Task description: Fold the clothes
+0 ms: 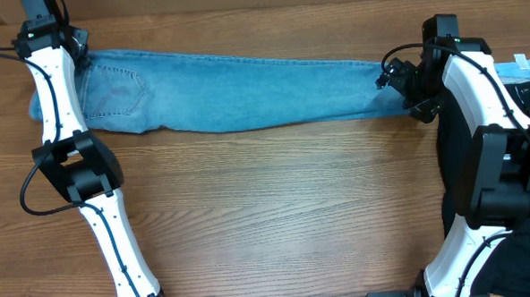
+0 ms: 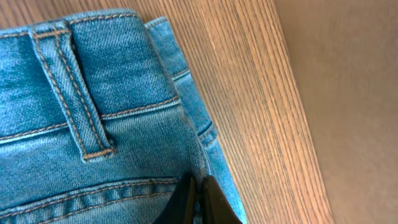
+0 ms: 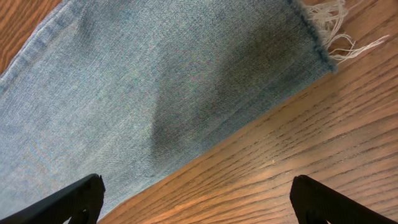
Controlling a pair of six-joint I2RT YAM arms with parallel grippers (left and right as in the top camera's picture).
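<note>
jeans point(image 1: 245, 96), one pair, left hand point(image 2: 198, 190) pinching them, right hand point(image 3: 196, 190) spread

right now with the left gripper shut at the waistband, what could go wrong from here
1. The left gripper pinches only a thin edge of the jeans; heavy denim may slip out on lifting.
2. The right gripper hangs open with mostly bare table between its fingers; closing there could miss the denim.
3. The waistband lies close to the table's edge, so a pull could drag it off.
</note>
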